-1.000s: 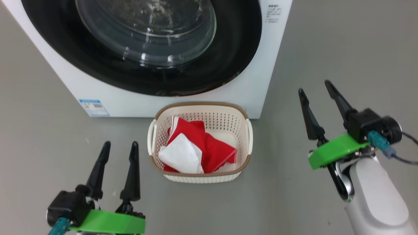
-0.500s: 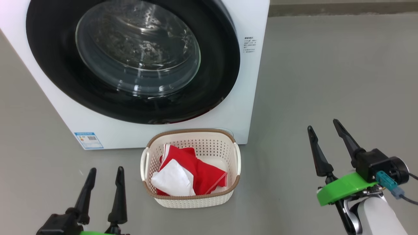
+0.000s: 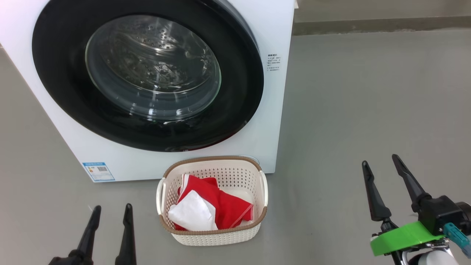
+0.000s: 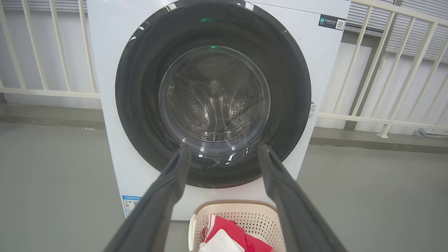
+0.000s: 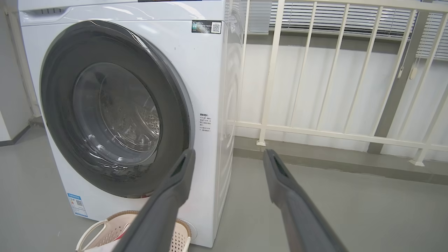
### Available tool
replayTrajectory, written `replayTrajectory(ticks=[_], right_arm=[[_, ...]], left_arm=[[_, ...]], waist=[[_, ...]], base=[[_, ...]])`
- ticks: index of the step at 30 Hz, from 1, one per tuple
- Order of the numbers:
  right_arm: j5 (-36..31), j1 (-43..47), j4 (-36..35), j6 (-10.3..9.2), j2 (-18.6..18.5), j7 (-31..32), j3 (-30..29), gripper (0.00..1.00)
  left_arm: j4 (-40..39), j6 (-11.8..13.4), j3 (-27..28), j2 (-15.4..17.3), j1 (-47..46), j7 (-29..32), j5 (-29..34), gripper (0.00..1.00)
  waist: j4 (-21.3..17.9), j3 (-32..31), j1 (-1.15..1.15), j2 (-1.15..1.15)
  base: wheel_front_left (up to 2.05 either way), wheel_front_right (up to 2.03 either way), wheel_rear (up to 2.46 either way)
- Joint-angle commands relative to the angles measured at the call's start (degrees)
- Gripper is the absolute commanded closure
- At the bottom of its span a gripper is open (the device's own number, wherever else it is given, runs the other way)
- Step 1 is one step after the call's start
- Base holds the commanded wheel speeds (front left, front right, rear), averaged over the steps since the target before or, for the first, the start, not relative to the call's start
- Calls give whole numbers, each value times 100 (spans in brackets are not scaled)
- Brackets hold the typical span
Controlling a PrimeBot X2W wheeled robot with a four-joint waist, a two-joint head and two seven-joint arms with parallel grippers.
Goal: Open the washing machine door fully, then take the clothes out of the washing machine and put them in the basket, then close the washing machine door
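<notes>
The head view has lifted and pulled back, so the washing machine door [image 3: 147, 77] now shows its whole glass and looks shut against the washing machine [image 3: 274, 110]. The red clothes [image 3: 224, 206] lie in the basket [image 3: 213, 235] at the door's 6 o'clock, so the task seems complete. The left gripper [image 3: 113, 207], at the basket's 8 o'clock, and the right gripper [image 3: 379, 160], at its 3 o'clock, have their jaws spread and empty, touching nothing.

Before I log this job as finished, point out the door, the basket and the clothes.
door [image 3: 147, 77], head view, centre of its glass window.
basket [image 3: 217, 238], head view, its front wall.
clothes [image 3: 228, 207], head view, red fabric beside the white panel.
</notes>
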Motion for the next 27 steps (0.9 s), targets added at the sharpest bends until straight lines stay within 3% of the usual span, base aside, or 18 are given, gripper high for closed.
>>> replayTrajectory(ticks=[1,21,22,27], right_arm=[[-35,-61,-201,-21,-29,-22,79,0],[-10,333,-417,-21,-29,-22,-85,0],[1,434,-254,0,25,0,-207,100],[49,520,76,1,108,34,-191,100]], left_arm=[[-127,-46,210,63,-78,-51,47,0],[-29,-107,216,61,43,-51,164,0],[96,-89,23,0,161,0,127,100],[413,-91,-7,-49,221,55,92,100]], waist=[[-5,-36,0,0],[72,-178,0,0],[73,-178,0,0],[77,-178,0,0]], base=[[0,0,0],[0,0,0],[0,0,0],[0,0,0]])
